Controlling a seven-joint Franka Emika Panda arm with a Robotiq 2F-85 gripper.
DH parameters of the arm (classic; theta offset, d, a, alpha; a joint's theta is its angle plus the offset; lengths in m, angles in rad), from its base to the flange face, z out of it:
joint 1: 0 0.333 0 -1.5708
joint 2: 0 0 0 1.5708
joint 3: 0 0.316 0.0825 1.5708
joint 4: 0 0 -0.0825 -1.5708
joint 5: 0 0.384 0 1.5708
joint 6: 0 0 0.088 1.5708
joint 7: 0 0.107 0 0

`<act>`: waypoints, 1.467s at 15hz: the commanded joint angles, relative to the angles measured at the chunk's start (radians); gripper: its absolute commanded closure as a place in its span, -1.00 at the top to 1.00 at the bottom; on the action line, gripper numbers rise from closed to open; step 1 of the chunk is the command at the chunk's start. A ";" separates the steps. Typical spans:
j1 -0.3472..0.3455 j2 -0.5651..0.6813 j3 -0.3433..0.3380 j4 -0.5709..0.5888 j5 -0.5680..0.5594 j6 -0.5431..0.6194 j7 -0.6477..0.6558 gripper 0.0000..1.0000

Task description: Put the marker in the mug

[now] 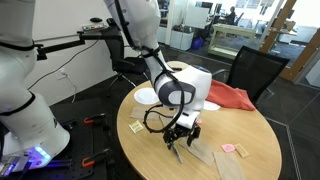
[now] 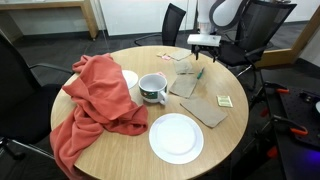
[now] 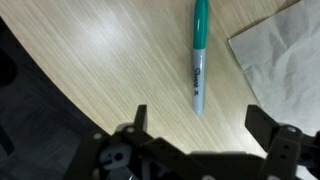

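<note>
The marker (image 3: 198,50) has a dark-green cap and a grey barrel. It lies on the wooden table just ahead of my gripper (image 3: 200,125), whose two fingers are spread open and empty with the marker's tip between their lines. In an exterior view the gripper (image 2: 204,42) hangs over the far table edge, with the marker (image 2: 198,72) just below it. The mug (image 2: 153,88), pale with a dark greenish band, stands upright near the table's middle beside the red cloth. In the exterior view from the opposite side the gripper (image 1: 180,135) is low over the table and the arm hides the mug.
A red cloth (image 2: 95,100) drapes over one side of the round table (image 2: 120,150). A white plate (image 2: 176,137) lies near the front edge. Tan paper pieces (image 2: 208,108) lie beside the marker, and another white plate lies beside the mug. Office chairs (image 2: 250,30) ring the table.
</note>
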 commanded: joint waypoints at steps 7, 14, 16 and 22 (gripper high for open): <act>0.034 0.129 -0.029 0.080 0.081 0.021 0.002 1.00; 0.042 0.182 -0.032 0.117 0.109 0.016 0.000 0.31; 0.044 0.188 -0.033 0.123 0.114 0.017 -0.001 -0.01; 0.037 0.178 -0.034 0.125 0.129 0.016 -0.005 -0.94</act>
